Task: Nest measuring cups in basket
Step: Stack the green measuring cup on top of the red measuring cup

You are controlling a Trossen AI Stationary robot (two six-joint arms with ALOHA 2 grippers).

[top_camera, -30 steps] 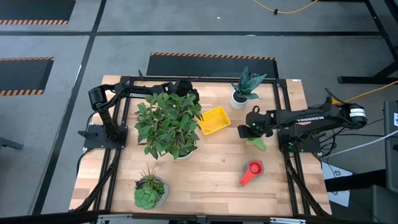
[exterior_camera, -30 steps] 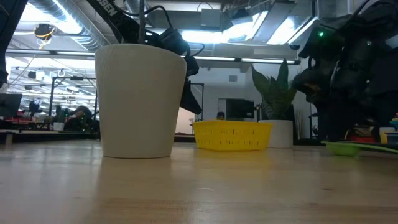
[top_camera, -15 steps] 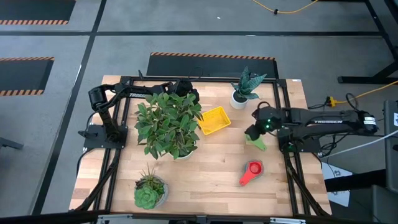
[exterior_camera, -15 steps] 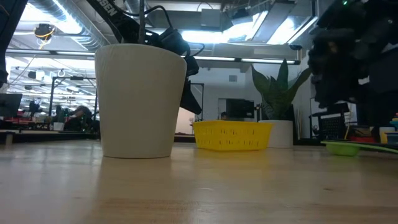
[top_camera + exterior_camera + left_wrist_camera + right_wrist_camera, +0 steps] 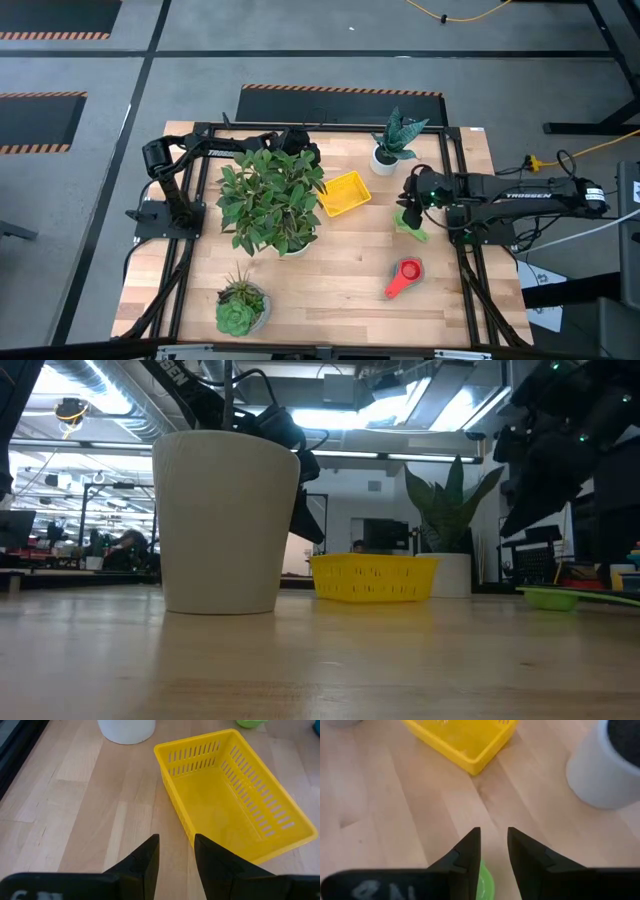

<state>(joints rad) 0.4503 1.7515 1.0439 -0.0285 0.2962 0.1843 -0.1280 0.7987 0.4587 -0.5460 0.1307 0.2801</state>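
Yellow plastic, slotted along its walls, forms the basket (image 5: 343, 193), which sits empty near the middle of the tabletop (image 5: 330, 270), between a large leafy plant (image 5: 270, 200) and a small potted plant in a white pot (image 5: 385, 158).

Step in hand, by judgement: the approach to the green cup, with the red cup already nested in the blue one. The right gripper (image 5: 408, 208) hangs over the green measuring cup (image 5: 413, 230), which lies on the tabletop to the right of the basket. In the right wrist view the cup (image 5: 485, 882) shows just below and between the two dark fingers (image 5: 465, 852); these stand a narrow gap apart and hold nothing. From the low view the cup (image 5: 555, 598) rests flat on the wood with the arm above it, apart from it.

A red cup nested inside a blue one lies nearer the front edge, well apart from the right gripper.

The left gripper (image 5: 176, 855) waits at the far side of the basket, behind the leafy plant, its fingers slightly parted and empty.

Next move, likely: the right gripper must descend, close on the green cup's rim or handle, and carry it left to the basket.
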